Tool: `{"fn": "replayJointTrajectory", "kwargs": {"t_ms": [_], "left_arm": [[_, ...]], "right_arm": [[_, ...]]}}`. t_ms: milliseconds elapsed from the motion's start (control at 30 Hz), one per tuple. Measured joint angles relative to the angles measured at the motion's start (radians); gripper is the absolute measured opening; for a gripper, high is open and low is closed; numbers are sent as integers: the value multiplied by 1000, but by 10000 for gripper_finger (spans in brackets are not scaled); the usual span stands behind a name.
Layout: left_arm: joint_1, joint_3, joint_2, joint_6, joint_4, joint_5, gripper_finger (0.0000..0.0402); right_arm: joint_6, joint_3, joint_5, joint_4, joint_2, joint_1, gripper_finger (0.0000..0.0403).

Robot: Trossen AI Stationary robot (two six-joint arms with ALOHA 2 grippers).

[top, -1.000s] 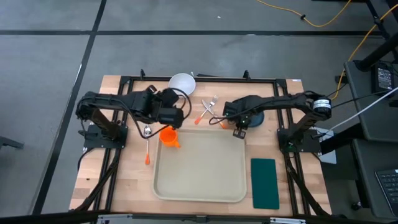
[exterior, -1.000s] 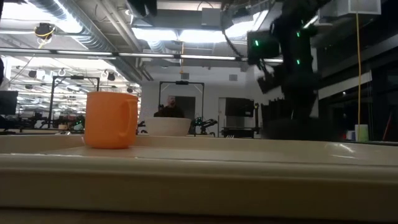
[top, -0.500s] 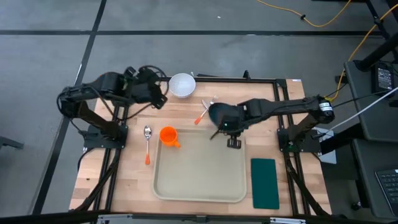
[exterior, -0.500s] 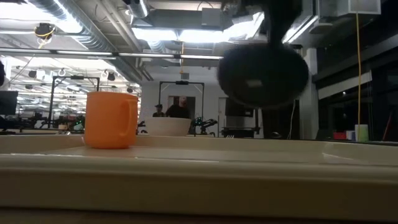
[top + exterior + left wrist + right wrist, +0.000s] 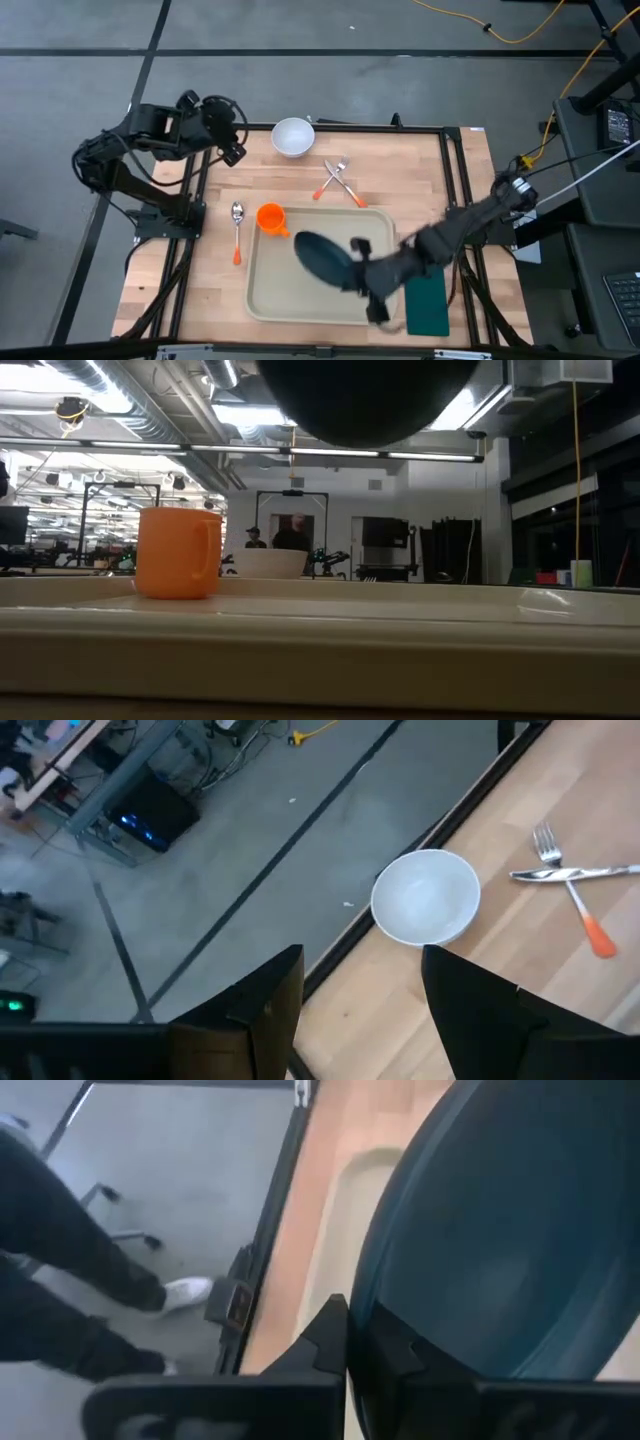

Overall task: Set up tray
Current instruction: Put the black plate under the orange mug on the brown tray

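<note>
The beige tray (image 5: 320, 290) lies on the near middle of the table, with an orange cup (image 5: 270, 218) standing at its far left corner (image 5: 178, 552). My right gripper (image 5: 360, 272) is shut on a dark teal plate (image 5: 323, 256) that hovers over the tray; in the low view the plate (image 5: 370, 395) fills the top. My left gripper (image 5: 226, 140) is open, drawn back over the table's far left part, touching nothing (image 5: 360, 1000). My right gripper pinches the plate by its rim (image 5: 372, 1305), on the side toward the table's near right, one finger (image 5: 325, 1335) on each face. The fingers come in from the right, slanting. The plate is lifted clear above the tray and looks tilted.
A white bowl (image 5: 293, 137) sits at the far edge. A fork and knife with orange handles (image 5: 340, 180) lie crossed behind the tray. A spoon (image 5: 236, 228) lies left of the tray, a dark green napkin (image 5: 425, 297) right of it. People show beyond the table.
My right gripper has lifted the plate off the table behind the tray's far right corner and carried it toward the near edge, over the tray. My left gripper has drawn back from the cup toward the far left corner. The cup has stayed put.
</note>
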Motion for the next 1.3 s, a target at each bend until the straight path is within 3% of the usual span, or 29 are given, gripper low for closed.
{"fn": "replayJointTrajectory", "kwargs": {"t_ms": [133, 233, 367, 533, 667, 1067, 1300], "left_arm": [[0, 0, -16, 10, 0, 4, 198], [0, 0, -25, 9, 0, 12, 198], [0, 0, -29, 9, 0, 17, 198], [0, 0, -31, 13, 0, 35, 198], [-1, 0, -31, 13, 0, 46, 198], [-2, 0, -31, 6, 0, 41, 198], [-2, 0, -31, -11, 4, 41, 198]], "right_arm": [[27, 3, 29, 121, 106, 8, 12], [45, 97, -15, 105, 226, -18, 12], [-45, 367, -65, -53, 417, -56, 12], [-110, 706, -61, -402, 605, -98, 12], [-52, 614, -110, -407, 583, -124, 12], [-113, 610, -100, -338, 587, -119, 12], [-149, 611, -137, -323, 657, -107, 12]]}}
